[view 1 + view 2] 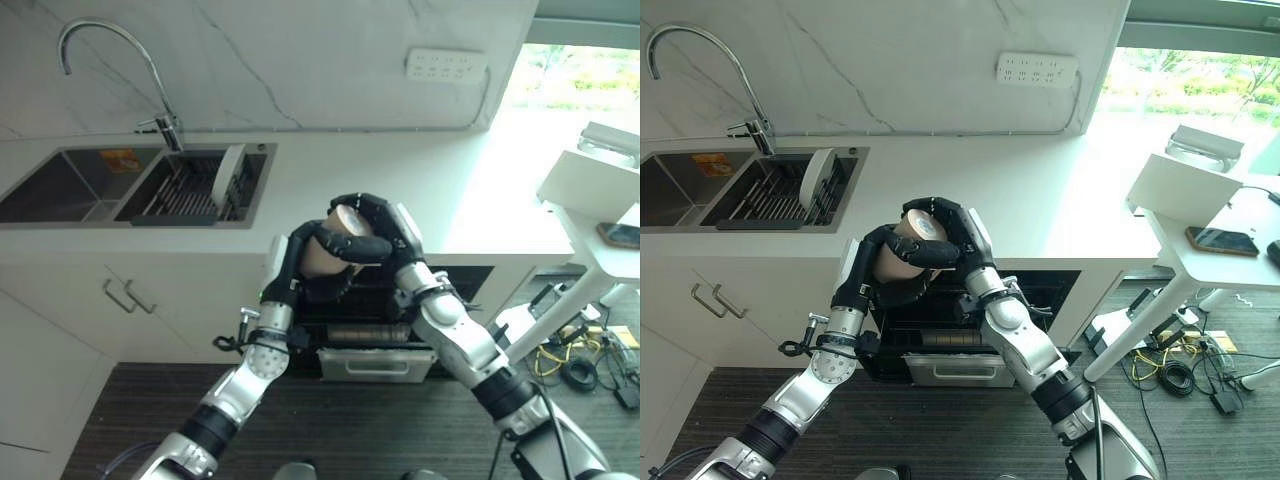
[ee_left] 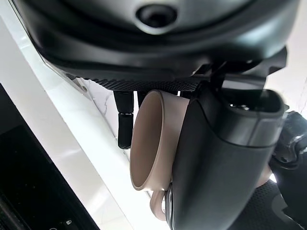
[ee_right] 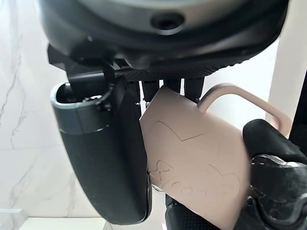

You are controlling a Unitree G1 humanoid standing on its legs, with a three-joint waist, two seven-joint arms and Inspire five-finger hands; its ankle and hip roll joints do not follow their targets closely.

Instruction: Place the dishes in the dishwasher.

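Note:
A beige mug (image 1: 335, 248) with a handle (image 3: 240, 96) hangs in the air over the counter's front edge, held between both hands. My left hand (image 1: 298, 258) comes up from below and curls round its side, thumb (image 2: 216, 163) across the mug (image 2: 152, 139). From the right, my right hand (image 1: 388, 225) wraps over the mug's top, thumb (image 3: 103, 158) on one side of the mug (image 3: 192, 158) and fingers on the other. Directly beneath, the dishwasher (image 1: 372, 312) stands open under the counter with its dark rack pulled out.
A white plate (image 1: 232, 172) stands in the drying rack inside the sink (image 1: 60, 190), under a curved faucet (image 1: 110, 40). Cabinet handles (image 1: 130, 297) show at the lower left. At the right is a white side table (image 1: 1200, 250) carrying a phone (image 1: 1223, 240), with cables on the floor.

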